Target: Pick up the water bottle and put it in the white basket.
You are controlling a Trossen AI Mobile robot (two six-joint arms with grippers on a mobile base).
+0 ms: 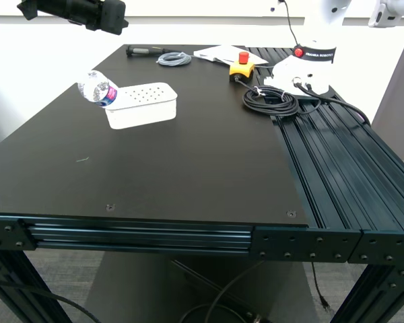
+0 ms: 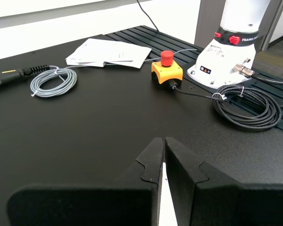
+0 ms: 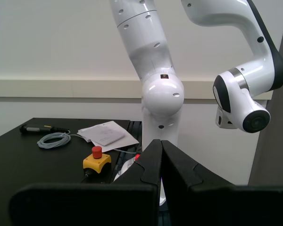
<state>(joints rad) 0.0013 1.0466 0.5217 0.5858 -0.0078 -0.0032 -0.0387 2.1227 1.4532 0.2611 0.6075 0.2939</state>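
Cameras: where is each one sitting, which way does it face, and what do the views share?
Exterior view: high at the table's near edge, looking across it at the bottle tilted on the basket; a dark arm part shows at the exterior view's top left.
First wrist view: low over the table, facing the red button box and black cable coil; my first gripper shows, shut.
Second wrist view: higher, facing the white arm; my second gripper shows, shut.
Shared: all three see the button box, papers and grey cable.
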